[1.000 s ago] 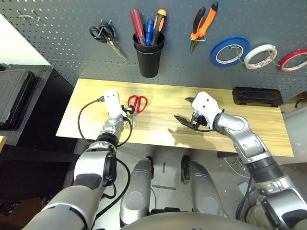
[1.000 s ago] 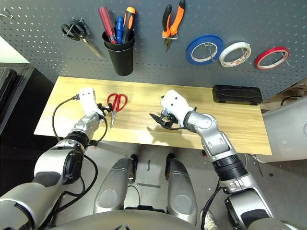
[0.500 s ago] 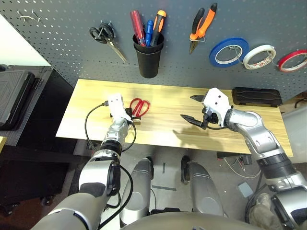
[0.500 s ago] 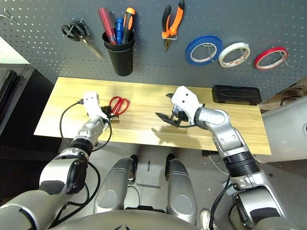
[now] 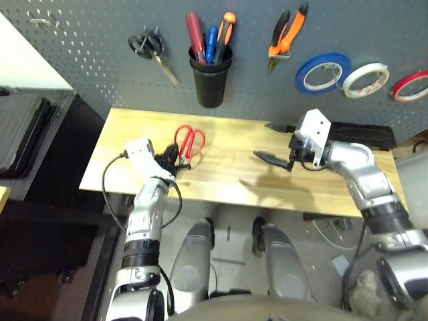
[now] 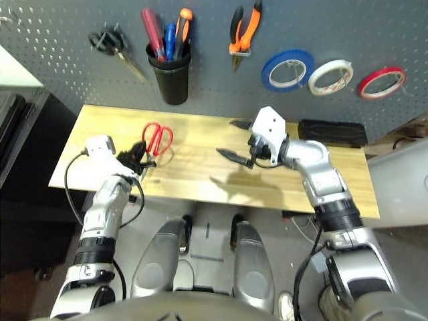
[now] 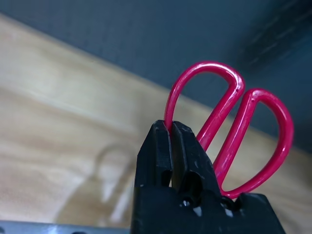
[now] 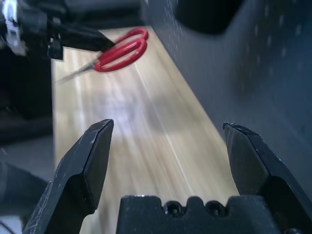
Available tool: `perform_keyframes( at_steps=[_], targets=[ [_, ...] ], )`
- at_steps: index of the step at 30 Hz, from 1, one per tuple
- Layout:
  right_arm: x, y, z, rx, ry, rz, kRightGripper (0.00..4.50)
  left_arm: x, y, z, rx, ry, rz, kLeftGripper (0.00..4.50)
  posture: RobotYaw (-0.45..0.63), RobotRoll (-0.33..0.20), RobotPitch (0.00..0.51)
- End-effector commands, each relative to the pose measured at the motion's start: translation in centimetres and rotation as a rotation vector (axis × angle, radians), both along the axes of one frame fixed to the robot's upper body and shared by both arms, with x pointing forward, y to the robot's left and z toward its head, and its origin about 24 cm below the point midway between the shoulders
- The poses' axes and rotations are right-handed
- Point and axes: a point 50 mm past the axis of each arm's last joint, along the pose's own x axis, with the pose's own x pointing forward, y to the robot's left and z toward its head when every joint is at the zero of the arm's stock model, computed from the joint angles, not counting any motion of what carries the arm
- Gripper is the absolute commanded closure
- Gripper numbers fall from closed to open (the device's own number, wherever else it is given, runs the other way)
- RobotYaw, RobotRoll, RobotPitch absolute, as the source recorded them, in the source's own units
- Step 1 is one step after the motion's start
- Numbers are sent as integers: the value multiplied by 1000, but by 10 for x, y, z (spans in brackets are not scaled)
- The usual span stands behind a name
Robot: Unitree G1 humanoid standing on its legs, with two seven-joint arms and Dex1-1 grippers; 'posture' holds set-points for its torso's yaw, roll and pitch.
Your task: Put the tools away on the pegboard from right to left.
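My left gripper [image 7: 170, 134] is shut on one handle loop of the red-handled scissors [image 7: 229, 122], holding them a little above the wooden table [image 5: 221, 174] at its left side; their shadow falls on the wood. In the head view the scissors [image 5: 189, 139] stick out from the left gripper [image 5: 171, 158] toward the pegboard [image 5: 93, 40]. My right gripper [image 5: 267, 142] hovers open over the table's right half with nothing between its fingers [image 8: 92, 161]. On the pegboard hang the orange-and-black pliers [image 5: 286, 37] and the red tape ring [image 5: 409, 85]; the red-handled screwdriver [image 5: 195, 33] stands in the black cup [image 5: 210, 80].
Black-handled scissors [image 5: 150, 50] hang at the pegboard's left. Blue tape [image 5: 323, 72] and white tape [image 5: 364, 79] hang right of the pliers. A black case [image 5: 361, 134] lies at the table's back right. A dark cabinet [image 5: 27, 134] stands left of the table.
The left gripper has shut on the red scissors' handle and raised them off the table as the arm drew back. The right gripper rose a little, still open. The camera shifted.
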Motion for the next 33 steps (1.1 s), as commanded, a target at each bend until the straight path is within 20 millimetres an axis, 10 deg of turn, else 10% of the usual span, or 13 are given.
perform_keyframes(
  at_steps=[1, 18, 33],
  targets=[
    [-4, -7, 9, 72, -26, 49, 0, -9, -3, 20, -29, -56, -49, 4491, 268, 0, 259],
    [2, -26, 86, 247, -81, 70, 0, 13, 21, 116, -102, -336, 69, 4491, 248, 0, 265],
    [1, -16, 80, 246, -42, 50, 0, 52, 39, 123, -83, -351, 146, 4491, 234, 0, 262]
  ],
)
